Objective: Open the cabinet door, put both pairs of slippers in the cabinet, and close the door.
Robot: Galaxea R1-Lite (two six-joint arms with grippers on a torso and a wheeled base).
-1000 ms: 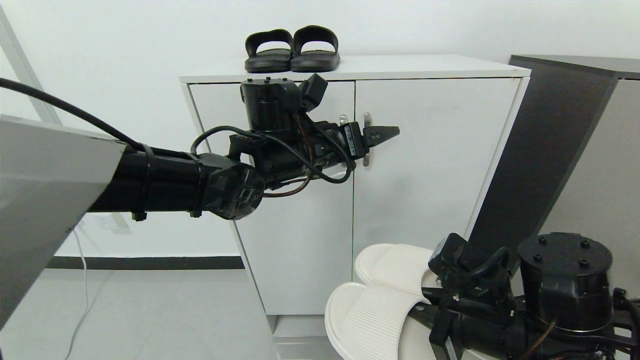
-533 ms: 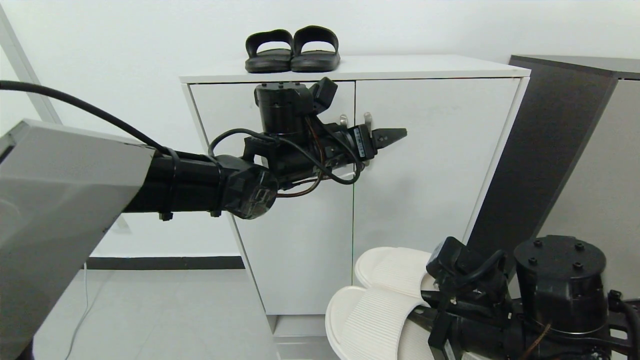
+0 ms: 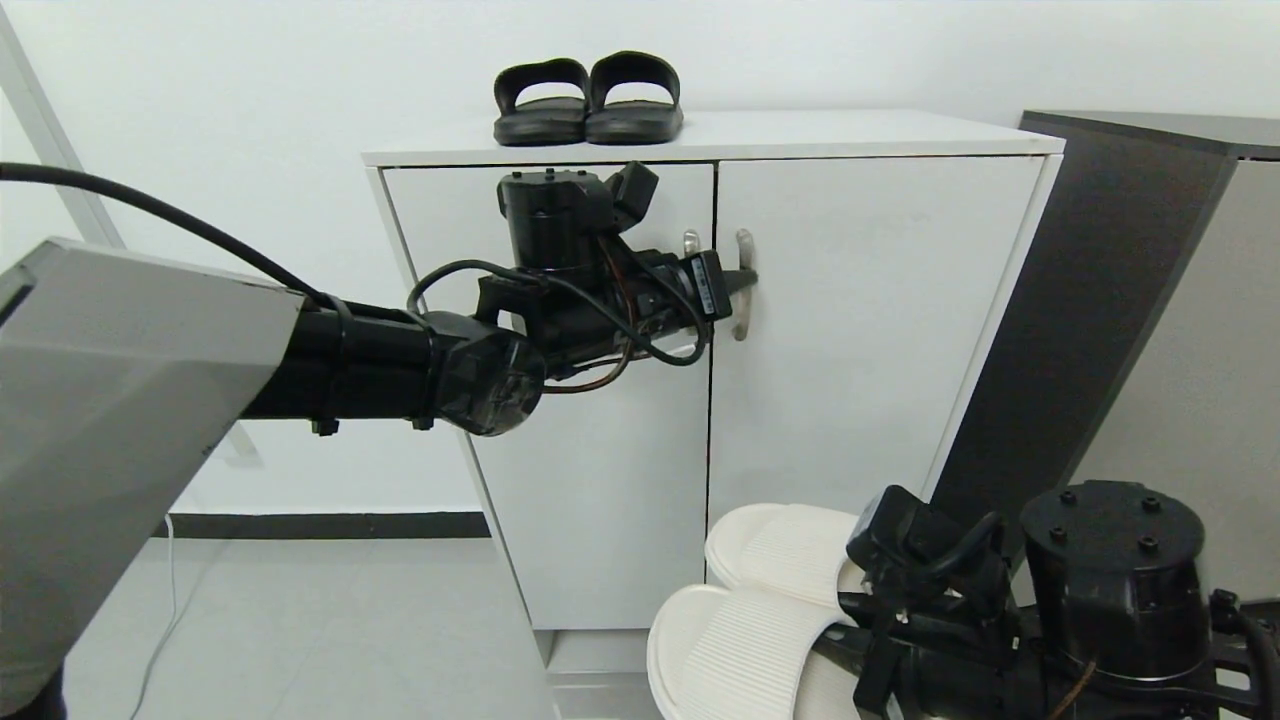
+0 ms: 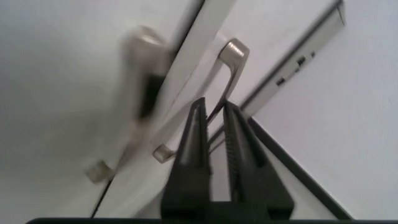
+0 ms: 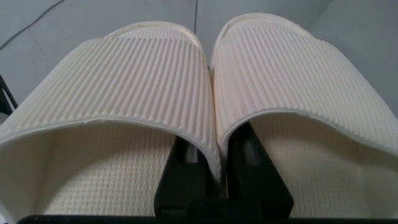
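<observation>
The left tool [image 3: 748, 280] has drawn back leftward onto the right door handle [image 3: 741, 318], fingers either side

left arm [image 3: 380, 365] stretched forward, left gripper [image 3: 748, 283] pinching door handle [image 4: 233, 53]; right arm [image 3: 1110, 580] low, right gripper [image 5: 214, 168] clamping white slippers [image 5: 124, 81].

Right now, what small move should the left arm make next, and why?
Probably pull the left gripper back, swinging the white cabinet's right-hand door open by its silver metal handle: the gripper sits at that handle, the door looks closed, and the right gripper holds the cream ribbed slippers ready.
</observation>
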